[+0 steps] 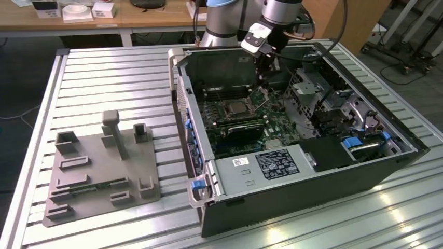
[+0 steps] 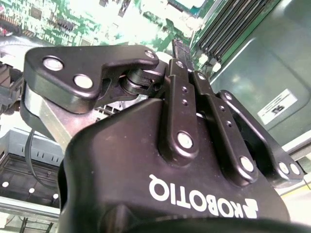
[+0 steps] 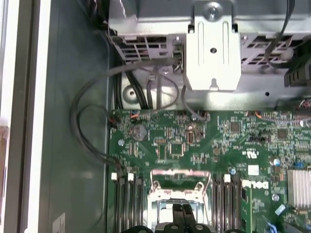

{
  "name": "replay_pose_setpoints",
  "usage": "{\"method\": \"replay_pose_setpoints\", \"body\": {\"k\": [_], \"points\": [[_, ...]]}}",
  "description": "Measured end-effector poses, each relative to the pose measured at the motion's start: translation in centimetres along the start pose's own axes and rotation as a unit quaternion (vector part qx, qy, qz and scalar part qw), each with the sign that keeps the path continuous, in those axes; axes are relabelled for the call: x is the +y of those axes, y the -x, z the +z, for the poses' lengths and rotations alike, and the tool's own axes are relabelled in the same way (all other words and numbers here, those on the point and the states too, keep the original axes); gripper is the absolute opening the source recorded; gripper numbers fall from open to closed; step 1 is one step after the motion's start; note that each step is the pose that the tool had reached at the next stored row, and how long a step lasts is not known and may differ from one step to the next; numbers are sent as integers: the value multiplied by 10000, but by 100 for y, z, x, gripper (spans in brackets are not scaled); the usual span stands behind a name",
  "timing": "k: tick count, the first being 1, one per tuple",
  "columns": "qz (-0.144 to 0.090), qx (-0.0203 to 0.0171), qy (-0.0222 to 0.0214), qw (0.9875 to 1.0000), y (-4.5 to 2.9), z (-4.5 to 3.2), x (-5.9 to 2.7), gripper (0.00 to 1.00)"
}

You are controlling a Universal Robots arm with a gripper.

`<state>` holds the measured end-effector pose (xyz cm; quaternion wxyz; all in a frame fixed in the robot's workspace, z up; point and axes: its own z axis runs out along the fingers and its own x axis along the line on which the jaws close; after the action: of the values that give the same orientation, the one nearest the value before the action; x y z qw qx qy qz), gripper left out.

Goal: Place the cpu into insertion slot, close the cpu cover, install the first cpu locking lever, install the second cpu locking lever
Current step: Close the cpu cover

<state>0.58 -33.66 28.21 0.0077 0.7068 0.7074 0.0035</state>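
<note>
The open computer case [image 1: 291,207] lies on the slatted table, and my arm reaches into it from the far side. The insertion slot [image 1: 235,108] is a silver-rimmed square with a dark centre on the green motherboard. The cpu cover [image 3: 180,173] looks to stand open beside it as a silver frame. I cannot make out the cpu itself. My gripper [image 1: 262,96] hangs just above the socket's edge on the exterior view's right. Its black fingers press together in both wrist views, gripper [image 3: 183,213] and gripper [image 2: 180,48]. What lies at their tips is hidden.
Black memory slots [image 3: 129,199] flank the socket on both sides. A silver drive cage [image 3: 214,53] and loose cables [image 3: 87,126] sit beyond the board. A finned heatsink [image 3: 299,187] is nearby. A grey fixture plate [image 1: 104,171] rests on the table at the exterior view's left.
</note>
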Motion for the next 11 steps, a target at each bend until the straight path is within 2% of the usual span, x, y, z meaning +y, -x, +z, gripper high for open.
{"method": "replay_pose_setpoints", "body": {"k": [11], "points": [[0,0,0,10000,0,12,256,10]]}}
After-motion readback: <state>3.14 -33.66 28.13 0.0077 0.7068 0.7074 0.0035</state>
